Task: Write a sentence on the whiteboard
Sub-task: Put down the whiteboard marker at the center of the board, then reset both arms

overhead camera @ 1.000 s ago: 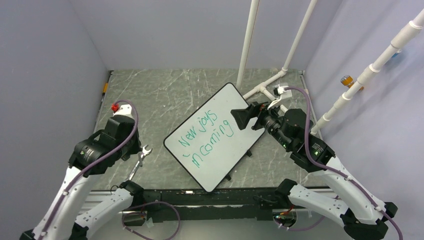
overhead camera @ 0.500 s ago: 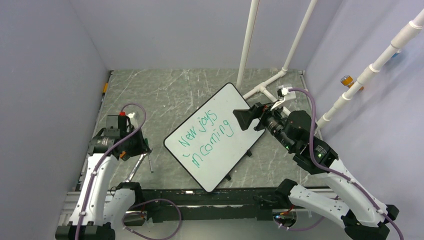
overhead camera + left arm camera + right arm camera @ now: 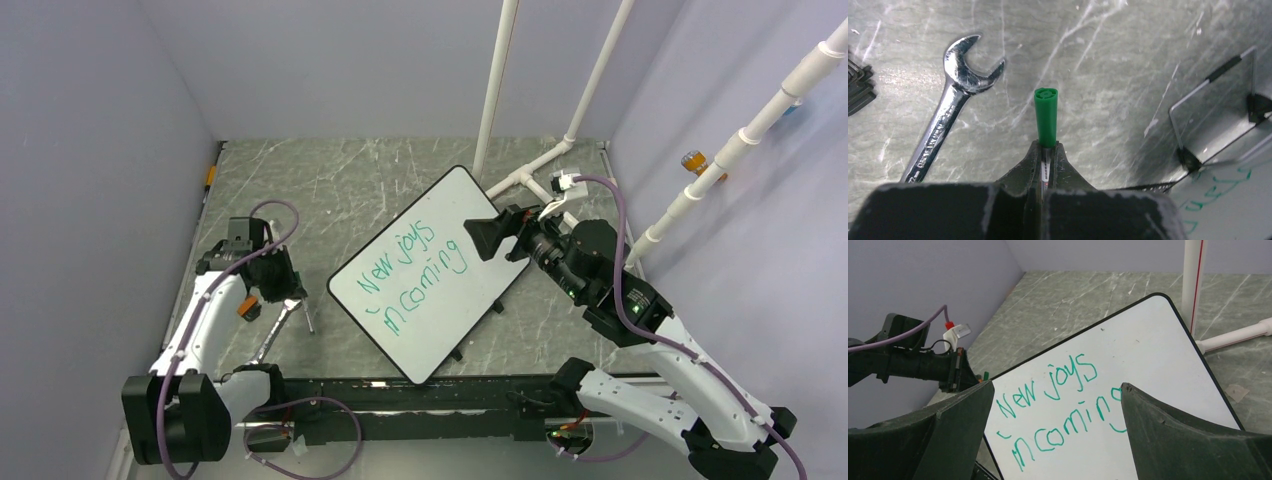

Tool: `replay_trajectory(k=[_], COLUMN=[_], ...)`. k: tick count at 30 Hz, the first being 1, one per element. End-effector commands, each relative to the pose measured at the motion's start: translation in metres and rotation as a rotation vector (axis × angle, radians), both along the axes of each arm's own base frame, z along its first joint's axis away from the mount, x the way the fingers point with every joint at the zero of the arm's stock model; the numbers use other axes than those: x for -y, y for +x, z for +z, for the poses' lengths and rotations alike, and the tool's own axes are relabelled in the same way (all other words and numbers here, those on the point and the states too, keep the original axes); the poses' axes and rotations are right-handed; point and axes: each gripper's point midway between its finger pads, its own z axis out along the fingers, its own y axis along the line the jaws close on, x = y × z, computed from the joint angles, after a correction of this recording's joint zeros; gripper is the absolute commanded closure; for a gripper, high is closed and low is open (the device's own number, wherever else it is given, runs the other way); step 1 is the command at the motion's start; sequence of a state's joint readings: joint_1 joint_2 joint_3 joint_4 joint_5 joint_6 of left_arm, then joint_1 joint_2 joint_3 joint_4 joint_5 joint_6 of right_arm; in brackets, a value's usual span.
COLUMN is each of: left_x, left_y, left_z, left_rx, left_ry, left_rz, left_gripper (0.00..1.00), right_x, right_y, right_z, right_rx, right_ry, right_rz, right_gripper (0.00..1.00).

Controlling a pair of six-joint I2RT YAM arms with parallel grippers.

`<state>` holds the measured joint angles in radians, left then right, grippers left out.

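Note:
The whiteboard [image 3: 470, 215] lies tilted on the grey table, with the green sentence [image 3: 412, 272] "New joys incoming" in two lines. My left gripper [image 3: 291, 299] is low over the table just left of the board, shut on a green marker [image 3: 1046, 116] that points away from the camera. My right gripper [image 3: 487, 238] hovers over the board's right part, open and empty. In the right wrist view its fingers [image 3: 953, 425] frame the sentence [image 3: 1055, 407] on the whiteboard [image 3: 1153, 350].
A steel wrench [image 3: 276, 333] lies on the table next to the left gripper, also in the left wrist view [image 3: 950, 107]. White pipes [image 3: 548, 163] stand and lie behind the board's far corner. Pale purple walls enclose the table on three sides.
My left arm has come down beside the wrench with the marker still held. My right gripper has stayed over the board.

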<state>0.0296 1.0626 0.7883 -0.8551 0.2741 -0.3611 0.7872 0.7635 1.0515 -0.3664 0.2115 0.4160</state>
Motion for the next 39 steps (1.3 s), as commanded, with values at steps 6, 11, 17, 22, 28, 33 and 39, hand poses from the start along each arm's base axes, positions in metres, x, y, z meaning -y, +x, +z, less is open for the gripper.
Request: replay_trajectory(k=[6,11,17,22,28,33,39], left_x=[-0.014,-0.023,-0.026,-0.031,-0.041,-0.051,-0.059], left_y=[0.021,0.018,0.016,0.013,0.012,0.016,0.033], left_z=[-0.029,-0.045,-0.056,-0.058,-0.045,-0.014,0.063], left_rx=[0.02,0.017,0.024,0.033,0.097,0.184,0.424], left_ry=[0.005,0.022,-0.006,0.008,0.036,0.09,0.163], left_rz=[0.269,0.352,0.419,0.445,0.472,0.451,0.334], left_gripper=[1.0,0.91,0.84,0.68,0.48,0.19,0.01], right_x=[0.0,0.002,0.002,0.006,0.01,0.014,0.017], right_y=[0.001,0.001,0.002,0.0,-0.003,-0.006,-0.01], right_z=[0.006,0.002,0.0,0.001,0.002,0.007,0.004], right_rx=[0.011,0.011,0.007,0.009,0.009,0.017,0.003], right_ry=[0.019,0.014,0.009,0.008,0.01,0.009,0.014], right_rz=[-0.007,-0.017,-0.019,-0.026,-0.032,-0.036,-0.032], right_gripper=[0.0,0.0,0.0,0.0,0.0,0.0,0.0])
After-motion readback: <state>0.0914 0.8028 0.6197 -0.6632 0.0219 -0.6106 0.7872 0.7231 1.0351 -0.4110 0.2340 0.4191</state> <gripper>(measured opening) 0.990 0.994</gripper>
